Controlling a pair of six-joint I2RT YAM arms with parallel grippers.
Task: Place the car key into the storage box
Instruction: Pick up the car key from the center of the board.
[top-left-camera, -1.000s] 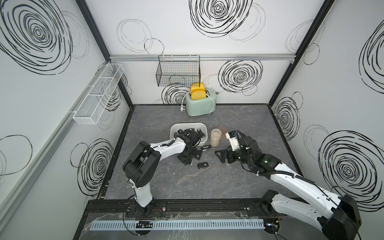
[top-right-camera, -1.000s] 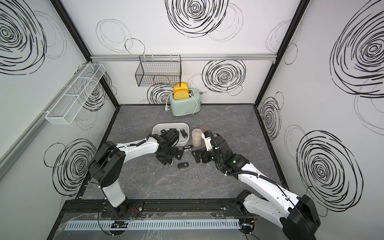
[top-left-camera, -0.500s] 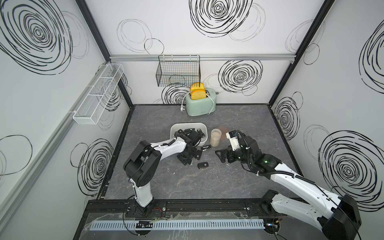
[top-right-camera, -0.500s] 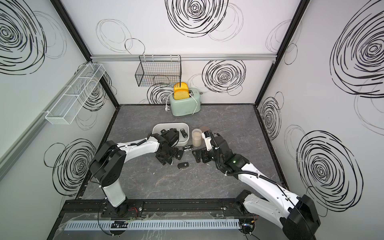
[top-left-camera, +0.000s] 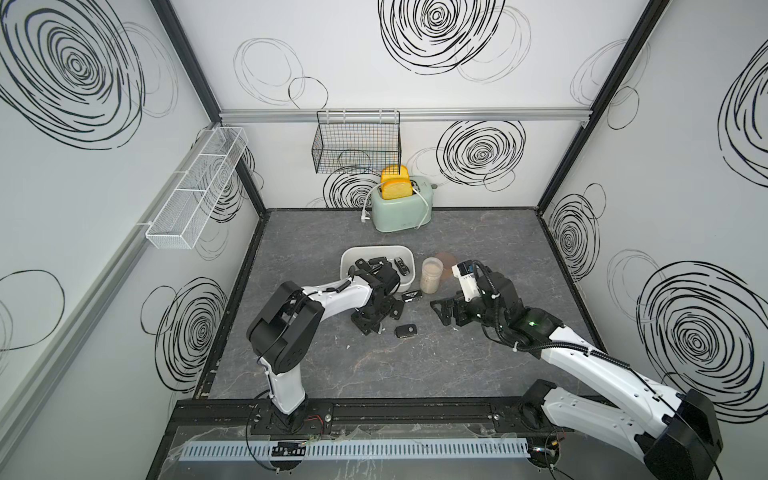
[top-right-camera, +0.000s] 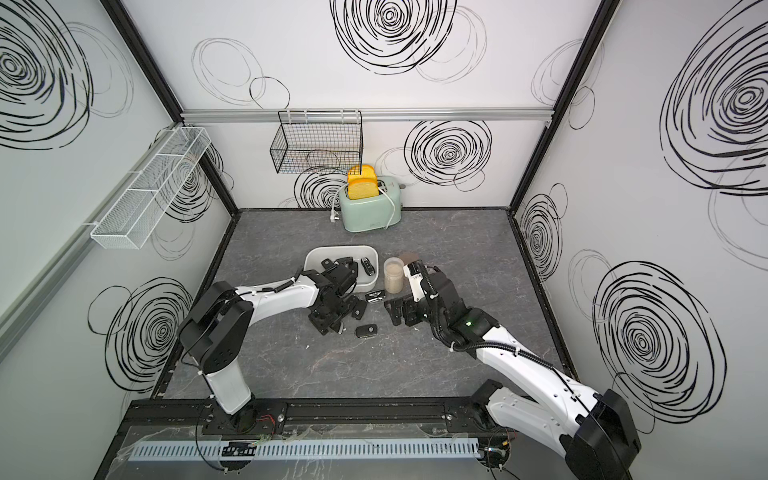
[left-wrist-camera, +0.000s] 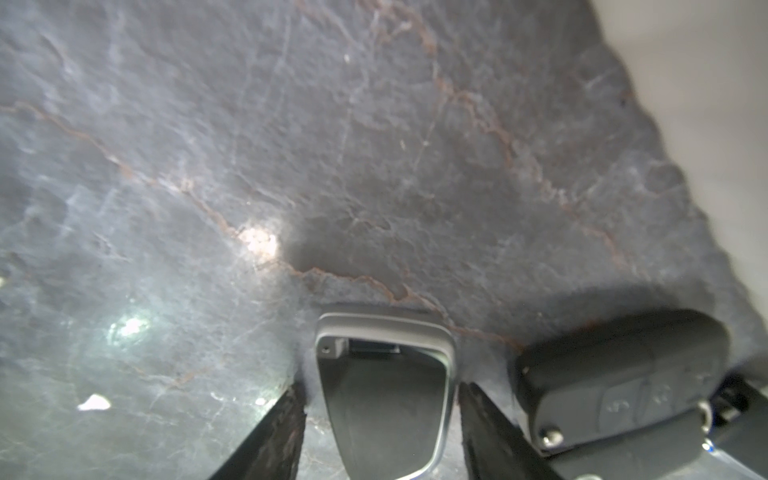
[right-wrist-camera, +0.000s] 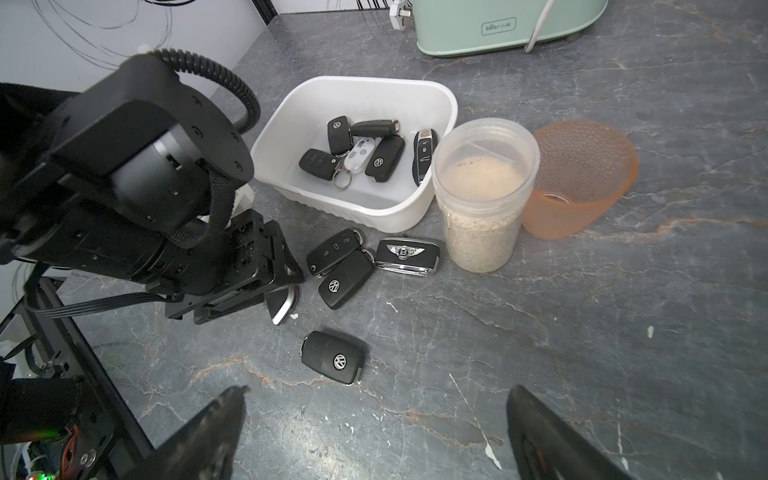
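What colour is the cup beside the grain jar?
Translucent orange; the cup shows best in the right wrist view.

Dark grey marbled tabletop (top-left-camera: 478, 365). Mint toaster (top-left-camera: 402, 212) at far centre. White storage box (right-wrist-camera: 357, 81) mid-table, jar of grain (right-wrist-camera: 482, 199) touching its right corner, orange cup (right-wrist-camera: 582, 178) just right of the jar. Near the box, loose on the surface: Bentley key (right-wrist-camera: 408, 254), two VW keys (right-wrist-camera: 345, 279) touching, silver-edged key (right-wrist-camera: 282, 305) left of them, lone VW key (right-wrist-camera: 333, 362) nearer still. White flecks (right-wrist-camera: 492, 455) scattered.

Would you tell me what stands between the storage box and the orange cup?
A clear jar of pale grain, between storage box and orange cup; the right wrist view shows it best.
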